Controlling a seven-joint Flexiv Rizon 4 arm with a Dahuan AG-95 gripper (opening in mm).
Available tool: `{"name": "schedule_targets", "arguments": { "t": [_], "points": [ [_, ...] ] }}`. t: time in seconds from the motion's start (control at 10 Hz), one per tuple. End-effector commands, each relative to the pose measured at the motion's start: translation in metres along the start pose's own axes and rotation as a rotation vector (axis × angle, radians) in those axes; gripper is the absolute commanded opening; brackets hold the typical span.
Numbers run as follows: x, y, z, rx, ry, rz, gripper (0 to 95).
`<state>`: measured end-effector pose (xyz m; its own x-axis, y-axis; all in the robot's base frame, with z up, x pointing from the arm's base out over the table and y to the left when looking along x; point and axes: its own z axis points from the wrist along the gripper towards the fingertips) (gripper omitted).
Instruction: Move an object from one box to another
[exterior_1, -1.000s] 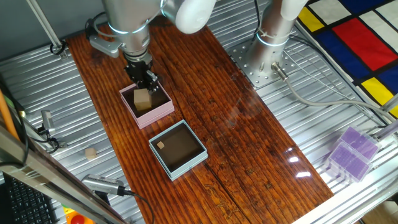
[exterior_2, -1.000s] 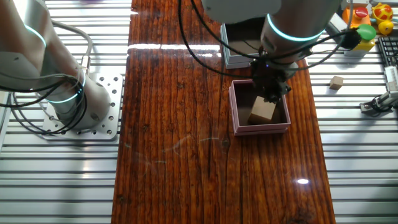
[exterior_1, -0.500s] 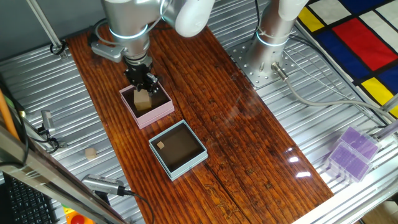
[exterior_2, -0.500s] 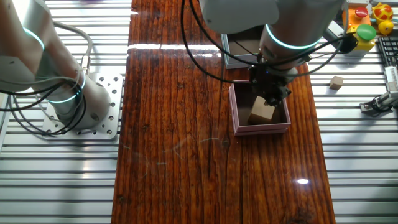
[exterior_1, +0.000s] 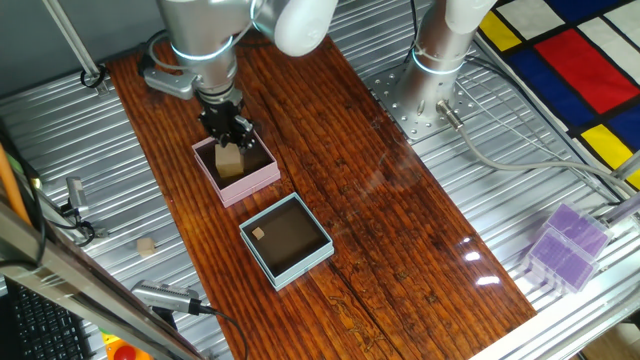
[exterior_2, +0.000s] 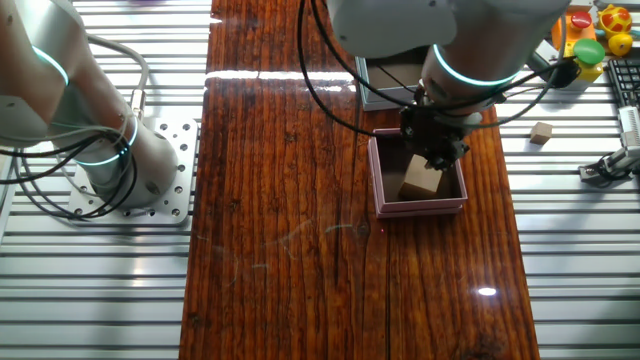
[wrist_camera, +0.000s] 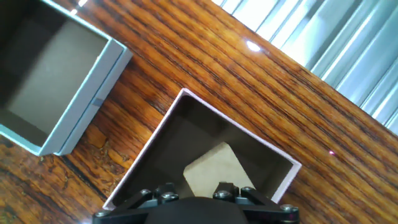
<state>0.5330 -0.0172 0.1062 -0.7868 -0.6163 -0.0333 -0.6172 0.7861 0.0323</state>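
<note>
The tan wooden cube (exterior_1: 230, 161) rests inside the pink box (exterior_1: 262, 178), slightly tilted. It also shows in the other fixed view (exterior_2: 422, 178) and in the hand view (wrist_camera: 214, 171). My gripper (exterior_1: 231, 134) hangs just above the cube's far top edge, inside the pink box's outline, and the cube stays on the box floor. In the other fixed view the gripper (exterior_2: 435, 152) reads as open, and its fingertips show in the hand view. The light blue box (exterior_1: 322, 249) stands just in front of the pink one, and it also shows in the hand view (wrist_camera: 93, 99).
A very small tan block (exterior_1: 258, 234) lies in the blue box. Another small tan block (exterior_1: 147, 246) lies on the metal slats at the left. A second arm's base (exterior_1: 425, 95) stands at the back right. A purple container (exterior_1: 566, 243) sits at the right.
The arm and gripper have come down slightly above the pink box. The cube has stayed in the same place in the box.
</note>
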Motion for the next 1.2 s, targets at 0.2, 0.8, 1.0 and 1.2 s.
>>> {"name": "schedule_targets", "arguments": {
  "t": [0.2,0.8,1.0,1.2],
  "points": [
    [0.001,0.000,-0.001,0.003,0.000,0.007,38.0],
    [0.000,-0.010,0.002,0.001,-0.006,-0.082,57.0],
    [0.000,-0.021,0.012,0.004,-0.011,-0.098,57.0],
    [0.000,-0.024,0.018,0.001,-0.019,-0.110,57.0]
  ]
}}
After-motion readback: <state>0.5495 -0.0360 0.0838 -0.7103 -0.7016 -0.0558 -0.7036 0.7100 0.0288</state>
